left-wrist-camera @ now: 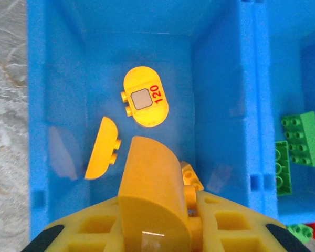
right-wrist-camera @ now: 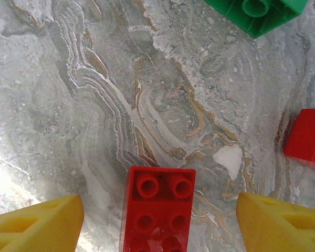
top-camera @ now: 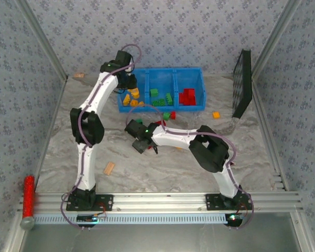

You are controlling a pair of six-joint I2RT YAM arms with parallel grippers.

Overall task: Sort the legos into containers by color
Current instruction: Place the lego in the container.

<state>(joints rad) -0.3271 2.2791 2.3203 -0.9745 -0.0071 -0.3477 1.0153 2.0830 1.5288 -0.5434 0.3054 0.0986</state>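
**Left side.** Your left arm [top-camera: 92, 123] reaches over the left-hand compartment [left-wrist-camera: 63, 105] of the blue bin [top-camera: 168, 70]. The left jaws are clenched on a curved orange-yellow brick [left-wrist-camera: 149, 189], which stands between the yellow fingers [left-wrist-camera: 68, 236] above the compartment floor. Three more pieces lie on that floor:
- an oval orange-yellow brick printed "120" [left-wrist-camera: 145, 97];
- a half-round orange-yellow brick [left-wrist-camera: 102, 149], tilted on its edge just beside the oval one;
- a small orange-yellow brick [left-wrist-camera: 192, 177], partly hidden behind the held piece.

**Bin contents.** Past the blue divider [left-wrist-camera: 252, 105], the middle compartment [top-camera: 160, 79] holds green bricks [left-wrist-camera: 302, 139]. In the top view the right-hand compartment [top-camera: 189, 79] holds red bricks [top-camera: 188, 96].

**Right side.** Your right arm [top-camera: 215, 152] bends across the tabletop [top-camera: 147, 176] in front of the bin. The right jaws are released and spread wide, and they grip nothing. A red brick [right-wrist-camera: 157, 210] lies studs-up on the marbled surface between the two fingertips [right-wrist-camera: 37, 226], with a clear gap on either side. A loose green brick [right-wrist-camera: 257, 13] lies further ahead of the jaws. A second red brick [right-wrist-camera: 307, 136] lies off to the right, and both are apart from the fingers.

**Unsorted elsewhere.** A lone orange-yellow brick [top-camera: 216, 114] sits on the tabletop to the right of the bin, near the black grid panel [top-camera: 243, 84].

**Other items.** A tan wooden block [top-camera: 109, 168] lies near the left arm. A red glittery cylinder [top-camera: 28, 191] rests at the left end of the front rail.
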